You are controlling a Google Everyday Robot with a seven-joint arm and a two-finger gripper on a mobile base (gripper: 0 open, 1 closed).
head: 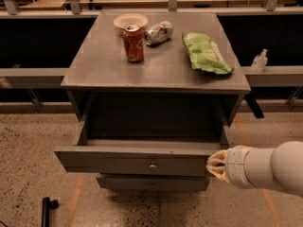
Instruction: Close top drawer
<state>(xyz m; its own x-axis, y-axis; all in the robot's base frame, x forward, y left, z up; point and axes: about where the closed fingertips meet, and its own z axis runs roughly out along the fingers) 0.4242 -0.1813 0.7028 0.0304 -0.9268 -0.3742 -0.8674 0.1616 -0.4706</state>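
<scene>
Pushing is the step in hand, I judge: top drawer (118, 164) stands pulled well out of the table (94, 70), tool (214, 165) at its front's right end, gripper shut and empty, next needing a steady shove inward.

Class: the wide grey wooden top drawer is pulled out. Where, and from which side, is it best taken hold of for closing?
On the wide grey top drawer, take the small round metal knob at the centre of its flat front, approaching head-on: it alone protrudes. The gripper sits at that front's right end.
</scene>
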